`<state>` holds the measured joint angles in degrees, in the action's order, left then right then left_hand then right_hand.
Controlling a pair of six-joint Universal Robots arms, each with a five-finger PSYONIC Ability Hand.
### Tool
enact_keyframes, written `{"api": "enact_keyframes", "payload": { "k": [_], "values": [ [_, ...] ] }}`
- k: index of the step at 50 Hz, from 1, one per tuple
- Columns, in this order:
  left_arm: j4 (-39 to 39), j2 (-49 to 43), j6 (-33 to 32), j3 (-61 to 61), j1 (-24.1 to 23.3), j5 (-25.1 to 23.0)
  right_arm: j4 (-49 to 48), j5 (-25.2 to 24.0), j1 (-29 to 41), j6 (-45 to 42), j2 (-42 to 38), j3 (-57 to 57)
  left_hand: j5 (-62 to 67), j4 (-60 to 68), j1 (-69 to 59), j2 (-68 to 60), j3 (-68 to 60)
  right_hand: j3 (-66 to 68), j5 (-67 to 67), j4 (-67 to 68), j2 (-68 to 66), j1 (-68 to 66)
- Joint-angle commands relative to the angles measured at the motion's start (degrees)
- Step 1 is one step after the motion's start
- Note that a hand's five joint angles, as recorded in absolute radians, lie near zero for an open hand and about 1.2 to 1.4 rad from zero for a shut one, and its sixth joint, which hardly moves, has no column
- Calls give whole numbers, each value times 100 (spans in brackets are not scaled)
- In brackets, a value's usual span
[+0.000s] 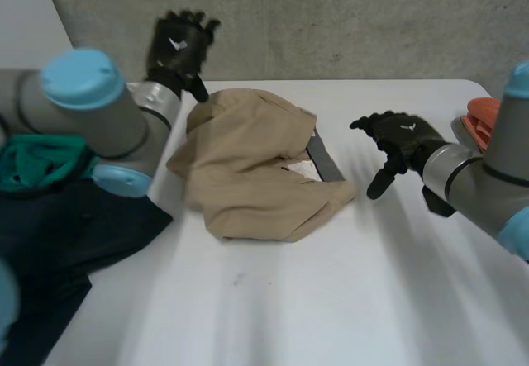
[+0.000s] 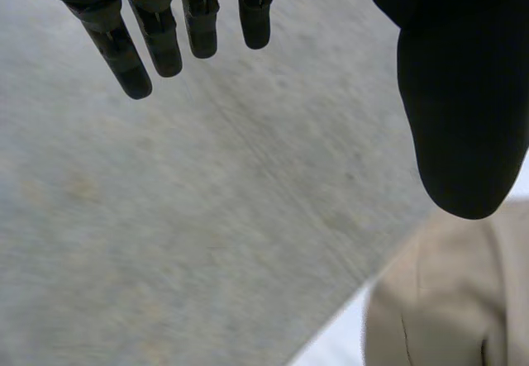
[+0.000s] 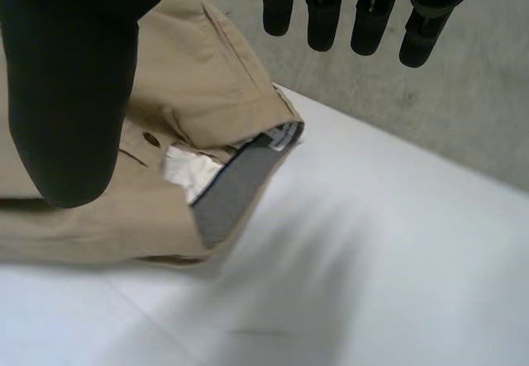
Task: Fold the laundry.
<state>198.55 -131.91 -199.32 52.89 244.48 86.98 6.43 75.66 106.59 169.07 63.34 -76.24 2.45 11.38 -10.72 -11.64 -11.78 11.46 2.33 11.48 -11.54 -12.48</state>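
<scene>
One crumpled tan garment [image 1: 256, 168], grey waistband lining [image 1: 324, 161] exposed

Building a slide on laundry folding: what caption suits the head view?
Open left robot hand and open right robot hand flank crumpled tan trousers on the white table.

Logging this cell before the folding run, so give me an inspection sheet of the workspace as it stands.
Surface: white table, small dark mark near the front.
Job's things: tan trousers crumpled mid-table, grey waistband lining turned out.
Clutter: dark garment and green cloth at the left side; orange item at the right edge.
Hands: left hand open, raised near the trousers' far corner; right hand open, beside the trousers, not touching.
Cables: nothing seen.
Surroundings: grey concrete wall behind the table.
</scene>
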Motion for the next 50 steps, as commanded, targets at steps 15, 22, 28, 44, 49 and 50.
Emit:
{"api": "enact_keyframes", "payload": {
  "k": [15,22,28,44,49,50],
  "values": [
    [-2828,2811,1990,3850,574,-5,500,-1502,635,-4505,-373,-94,2349,2456,-2522,-2431,-2416,1080,992,1078,-1072,-978],
    [-2937,2390,2855,4203,697,-453,246,-1449,741,-4638,-1253,364,2283,2389,-2455,-2364,-2350,2156,2069,2154,-2149,-2054],
    [-2796,1783,2960,3975,759,-717,-352,-1221,811,-4463,-1649,593,1796,1902,-1969,-1877,-1863,5029,4941,5026,-5021,-4926],
    [-2418,448,3013,2420,92,-427,-985,-1036,908,-3540,-1333,110,1543,1649,-1715,-1624,-1610,6854,6767,6852,-6846,-6752],
    [-2392,69,2943,1963,-277,-226,-1047,-957,890,-3346,-1351,110,1593,1699,-1765,-1674,-1660,6854,6767,6852,-6846,-6752],
    [-2400,-1,2925,1884,-330,-173,-1047,-931,881,-3328,-1368,127,1643,1749,-1816,-1724,-1710,6854,6767,6852,-6846,-6752]
  ]
}}
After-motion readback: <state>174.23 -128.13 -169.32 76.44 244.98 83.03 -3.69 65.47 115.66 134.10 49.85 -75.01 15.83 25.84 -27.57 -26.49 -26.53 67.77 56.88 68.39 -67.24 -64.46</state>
